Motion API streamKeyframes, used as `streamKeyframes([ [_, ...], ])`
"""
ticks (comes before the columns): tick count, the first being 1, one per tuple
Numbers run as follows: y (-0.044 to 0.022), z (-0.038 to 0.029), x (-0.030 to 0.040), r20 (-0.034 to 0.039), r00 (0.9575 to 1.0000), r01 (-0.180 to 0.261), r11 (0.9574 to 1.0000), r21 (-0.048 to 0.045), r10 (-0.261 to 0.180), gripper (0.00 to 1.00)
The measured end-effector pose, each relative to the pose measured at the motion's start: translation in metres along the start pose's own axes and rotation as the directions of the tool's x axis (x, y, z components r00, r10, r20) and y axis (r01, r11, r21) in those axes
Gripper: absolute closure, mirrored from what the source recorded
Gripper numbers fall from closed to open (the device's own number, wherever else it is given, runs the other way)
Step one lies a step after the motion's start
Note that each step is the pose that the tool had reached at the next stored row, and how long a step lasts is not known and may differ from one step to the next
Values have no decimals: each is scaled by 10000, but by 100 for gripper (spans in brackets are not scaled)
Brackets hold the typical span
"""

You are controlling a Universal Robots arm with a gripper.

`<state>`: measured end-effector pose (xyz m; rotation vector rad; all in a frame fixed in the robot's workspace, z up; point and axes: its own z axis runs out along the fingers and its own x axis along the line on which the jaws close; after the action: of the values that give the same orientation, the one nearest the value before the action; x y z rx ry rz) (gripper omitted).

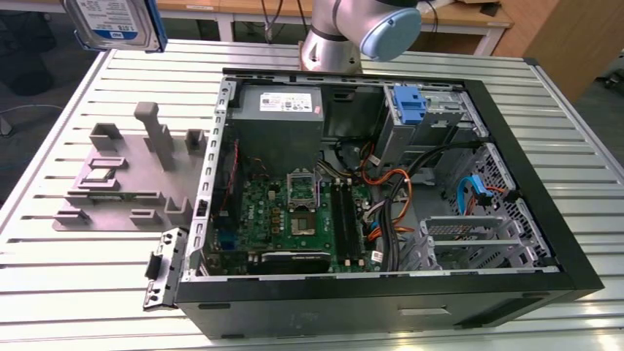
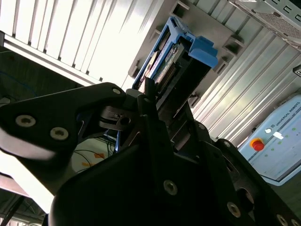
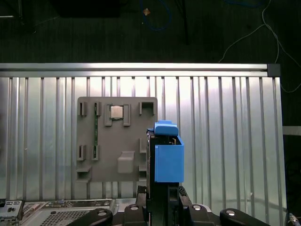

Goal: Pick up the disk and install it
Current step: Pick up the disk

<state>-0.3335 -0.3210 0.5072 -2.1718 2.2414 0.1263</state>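
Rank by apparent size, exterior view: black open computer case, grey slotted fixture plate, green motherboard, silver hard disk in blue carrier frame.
1. black open computer case
2. grey slotted fixture plate and green motherboard: alike, unranked
3. silver hard disk in blue carrier frame: looks smallest, but cropped and held above the table, so unsure

Arm (image 1: 329, 45): brushed silver-grey tube sections, with a rounded pale blue cap (image 1: 390, 29) on the joint. Gripper (image 2: 164, 108): matte black all over, chunky angular housing, flat linkage plates with rounded ends. Silver round-head screws (image 2: 26, 121) sit in the plates in the second wrist view, two close together on one link and singles on the main body. The first wrist view shows the same black links (image 3: 96, 217), with one bright screw at each outer pivot.
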Motion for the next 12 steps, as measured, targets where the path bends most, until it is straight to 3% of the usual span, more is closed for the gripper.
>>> streamKeyframes([
  [12,-101,-4,-3,0,10000,0,10000,0,0,65],
])
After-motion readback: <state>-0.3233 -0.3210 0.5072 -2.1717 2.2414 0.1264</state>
